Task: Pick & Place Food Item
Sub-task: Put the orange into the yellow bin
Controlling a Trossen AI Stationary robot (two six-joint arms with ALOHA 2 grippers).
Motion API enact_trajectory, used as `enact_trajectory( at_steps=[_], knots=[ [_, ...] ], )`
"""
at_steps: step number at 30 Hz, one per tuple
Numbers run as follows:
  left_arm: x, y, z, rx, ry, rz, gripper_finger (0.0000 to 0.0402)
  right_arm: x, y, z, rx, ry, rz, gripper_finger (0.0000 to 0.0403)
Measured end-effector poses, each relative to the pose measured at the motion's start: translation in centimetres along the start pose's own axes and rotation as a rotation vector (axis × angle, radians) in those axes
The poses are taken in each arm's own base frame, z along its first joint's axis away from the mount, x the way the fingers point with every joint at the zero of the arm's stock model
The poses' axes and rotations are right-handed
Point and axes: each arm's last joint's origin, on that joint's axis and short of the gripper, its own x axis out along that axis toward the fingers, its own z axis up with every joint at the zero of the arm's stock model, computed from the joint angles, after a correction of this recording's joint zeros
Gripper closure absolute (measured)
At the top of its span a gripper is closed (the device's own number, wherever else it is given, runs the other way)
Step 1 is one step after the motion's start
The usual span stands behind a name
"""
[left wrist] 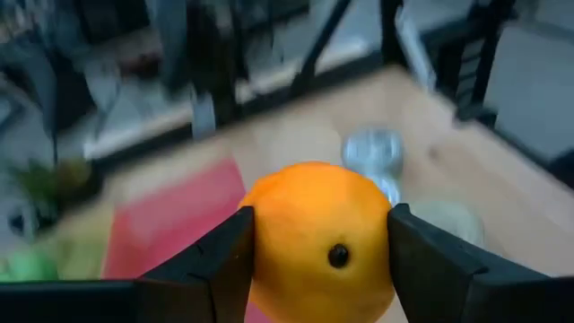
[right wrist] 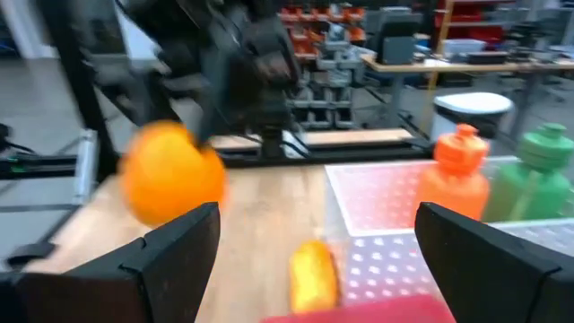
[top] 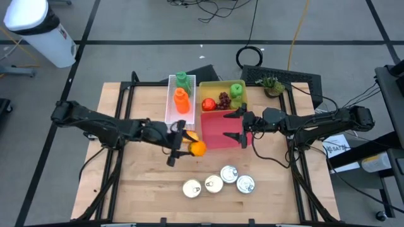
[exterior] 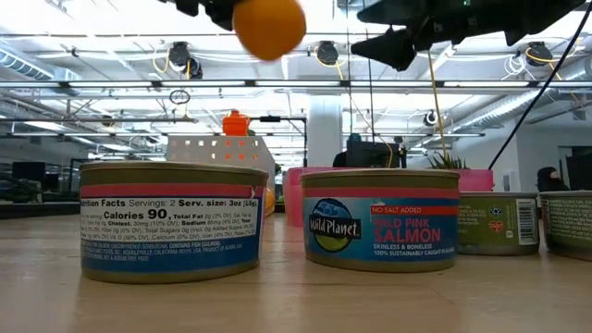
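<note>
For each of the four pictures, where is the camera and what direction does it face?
High: above the table, facing down; both arms, left tool gripping the orange.
Low: at tabletop height, facing level past the cans; tools overhead.
Left wrist: on the left arm, facing past its fingers clamping the orange.
Right wrist: on the right arm, facing the bottles; its open tool.
All four show the orange.

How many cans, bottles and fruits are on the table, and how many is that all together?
Cans: 4
Bottles: 2, one orange and one green
Fruits: 6, counting the orange held in the left gripper, a yellow piece by the white tray, and a red fruit, grapes and two green fruits in the yellow bin
Total: 12
</note>
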Motion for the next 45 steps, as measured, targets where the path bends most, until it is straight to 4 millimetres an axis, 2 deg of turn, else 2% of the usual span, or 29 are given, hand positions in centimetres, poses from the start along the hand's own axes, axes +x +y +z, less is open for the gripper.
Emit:
enact_trajectory(
  at_steps=[9,14,19,24,28,30,45],
  knots=[
    [-2.1,4.4,-1.5,-0.065,-0.511,0.005,0.0186,0.0,-0.1,-0.2,-0.044,0.020,-0.020,0.0051],
    [-3.7,6.0,-2.7,-0.133,-0.674,0.000,0.0187,0.0,0.0,0.0,-0.131,0.002,-0.018,0.0051],
    [-3.6,6.2,-3.2,-0.171,-0.652,0.002,0.0189,1.5,1.1,-0.8,-0.314,-0.030,0.021,0.0051],
    [-3.6,6.2,-3.2,-0.166,-0.653,0.003,0.0190,4.0,2.4,-1.9,-0.506,-0.184,0.027,0.0051],
    [-3.6,6.2,-3.2,-0.165,-0.652,0.012,0.0190,4.9,3.1,-1.9,-0.682,-0.344,-0.105,0.0051],
    [-3.6,6.2,-3.2,-0.168,-0.651,0.019,0.0190,5.5,3.2,-2.0,-0.739,-0.363,-0.159,0.0051],
    [-3.6,6.2,-3.3,-0.181,-0.637,0.020,0.0191,10.9,4.4,0.0,-0.922,-0.394,-0.226,0.0050]
  ],
)
